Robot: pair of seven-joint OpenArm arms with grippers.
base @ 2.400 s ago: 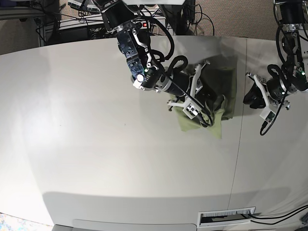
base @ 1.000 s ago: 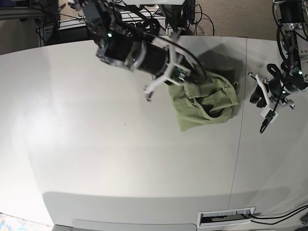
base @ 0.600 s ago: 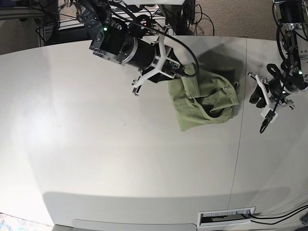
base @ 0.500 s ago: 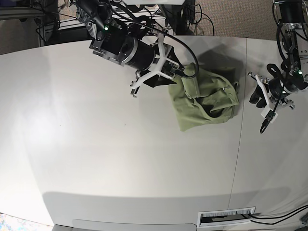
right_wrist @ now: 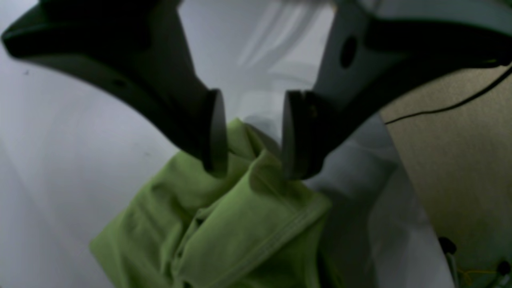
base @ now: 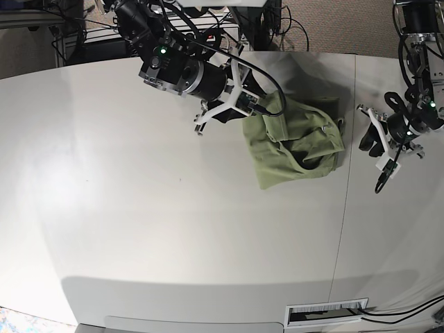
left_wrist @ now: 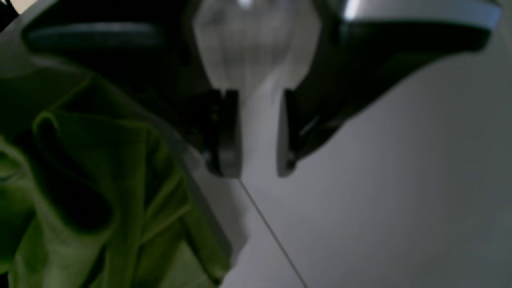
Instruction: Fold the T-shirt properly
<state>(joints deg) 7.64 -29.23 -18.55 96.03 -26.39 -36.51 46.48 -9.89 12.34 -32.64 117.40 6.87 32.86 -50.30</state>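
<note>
Where the T-shirt lies, bunched in a rumpled heap on the far right part of the table, I see its near edge running at a slant and a dark open fold gaping toward its right side. One hemmed band shows clearly in my right wrist view, doubled over the rest of the cloth. The heap's right border stops just short of the thin seam that crosses the tabletop from far to near.

My right gripper hangs at the shirt's upper left corner with its jaws parted; from the wrist camera the cloth rises between the two fingers, but neither pad is pressing it, so I read that tool as partly open and holding nothing. My left gripper sits beyond the seam, apart from the shirt's right edge, only slightly open and empty; its wrist view shows bare tabletop between the pads and green folds off to one side.

To the left and toward me the table is broad, pale surface right up to its curved rim. A white slotted vent sits at the near edge. Cables and gear crowd the floor past the far rim.
</note>
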